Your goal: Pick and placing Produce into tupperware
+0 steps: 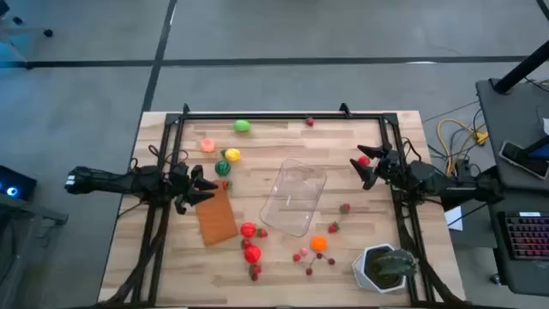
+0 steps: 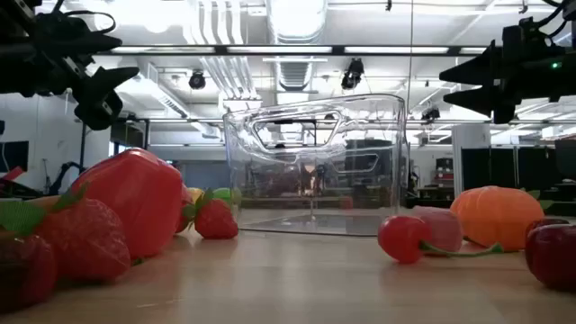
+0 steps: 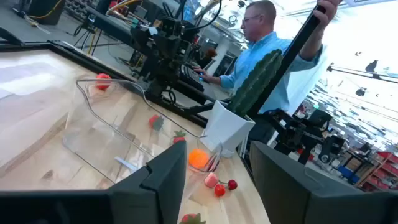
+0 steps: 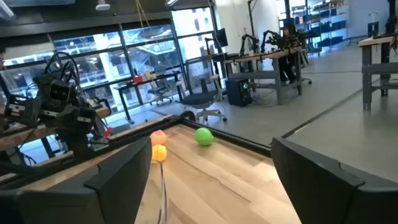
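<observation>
The clear tupperware (image 1: 294,197) (image 2: 315,162) stands mid-table and looks empty. Produce lies scattered on the wood: a green piece (image 1: 242,126), a pink one (image 1: 207,144) and a yellow one (image 1: 232,155) at the far left, and red fruits (image 1: 250,242), an orange one (image 1: 319,243) and cherries (image 1: 304,257) at the near side. My left gripper (image 1: 202,185) (image 3: 217,180) hovers open left of the tupperware, with nothing between its fingers. My right gripper (image 1: 366,166) (image 4: 211,180) hovers open to the tupperware's right, above a small red fruit (image 1: 364,160).
A flat brown-orange rectangle (image 1: 216,215) lies just under and on the near side of my left gripper. A green plant in a white pot (image 1: 386,266) stands at the near right corner. A black frame (image 1: 283,117) runs along the table's far edge and sides. A person (image 3: 261,43) is beyond the table.
</observation>
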`<state>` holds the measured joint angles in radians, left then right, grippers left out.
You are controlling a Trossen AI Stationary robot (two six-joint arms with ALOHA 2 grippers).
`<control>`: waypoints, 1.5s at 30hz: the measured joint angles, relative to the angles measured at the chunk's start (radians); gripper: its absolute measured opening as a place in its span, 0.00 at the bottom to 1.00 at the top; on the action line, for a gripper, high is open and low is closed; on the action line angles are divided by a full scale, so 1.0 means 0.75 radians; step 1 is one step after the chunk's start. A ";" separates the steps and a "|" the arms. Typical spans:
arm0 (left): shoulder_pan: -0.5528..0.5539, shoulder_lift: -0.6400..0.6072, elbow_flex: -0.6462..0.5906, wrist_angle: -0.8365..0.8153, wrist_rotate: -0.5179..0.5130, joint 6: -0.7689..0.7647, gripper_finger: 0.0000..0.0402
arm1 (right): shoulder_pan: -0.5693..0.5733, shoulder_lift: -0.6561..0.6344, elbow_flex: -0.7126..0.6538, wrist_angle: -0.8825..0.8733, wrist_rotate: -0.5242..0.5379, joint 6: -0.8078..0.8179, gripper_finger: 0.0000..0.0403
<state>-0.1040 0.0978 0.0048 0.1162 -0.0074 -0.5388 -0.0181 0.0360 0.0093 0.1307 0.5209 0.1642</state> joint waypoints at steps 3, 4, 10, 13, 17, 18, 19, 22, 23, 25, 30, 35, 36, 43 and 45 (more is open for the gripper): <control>0.000 0.000 0.000 0.000 0.000 0.001 0.41 | 0.000 0.001 0.000 0.000 0.000 0.000 0.80; 0.000 0.000 0.000 0.001 0.000 0.000 0.41 | 0.000 0.000 0.000 0.001 0.000 0.000 0.80; 0.000 0.000 0.000 0.000 0.000 0.000 0.41 | 0.000 0.000 0.000 0.001 0.000 0.000 0.80; 0.000 0.000 0.000 0.000 0.000 0.000 0.41 | 0.000 0.000 0.000 0.000 0.000 0.000 0.80; 0.000 0.000 0.000 0.000 0.000 0.000 0.41 | 0.000 0.001 0.001 0.001 0.000 0.000 0.80; 0.000 0.000 0.000 0.001 0.000 0.000 0.41 | 0.000 0.000 0.000 0.000 0.000 0.000 0.80; 0.000 0.000 0.000 0.000 0.000 0.000 0.41 | 0.000 0.000 0.000 0.000 0.000 0.000 0.80; 0.000 0.000 0.000 0.000 0.000 0.000 0.41 | 0.000 0.000 0.001 0.001 0.000 0.000 0.80; 0.000 0.000 0.000 0.001 0.001 0.000 0.41 | 0.000 0.000 0.001 0.001 0.000 0.000 0.80; 0.000 0.000 0.000 0.000 0.000 0.001 0.41 | 0.000 0.001 0.000 0.001 0.000 0.000 0.80; 0.000 0.000 0.000 0.001 0.000 0.000 0.41 | 0.000 0.000 0.000 0.000 0.000 0.000 0.80; 0.000 0.000 0.000 0.001 0.000 0.001 0.41 | 0.000 0.000 0.001 0.000 0.000 0.000 0.80; 0.000 0.000 0.000 0.000 0.000 0.000 0.41 | 0.000 0.000 0.000 0.000 0.000 0.000 0.80; 0.000 0.000 0.000 0.001 0.000 0.000 0.41 | -0.027 0.021 0.002 0.240 0.078 -0.131 0.80; 0.000 0.000 0.000 0.001 0.000 0.000 0.41 | -0.026 0.034 0.001 0.382 0.021 -0.143 0.80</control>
<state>-0.1042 0.0976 0.0048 0.1172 -0.0074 -0.5388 -0.0376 0.0619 0.0101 0.4175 0.5370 0.0567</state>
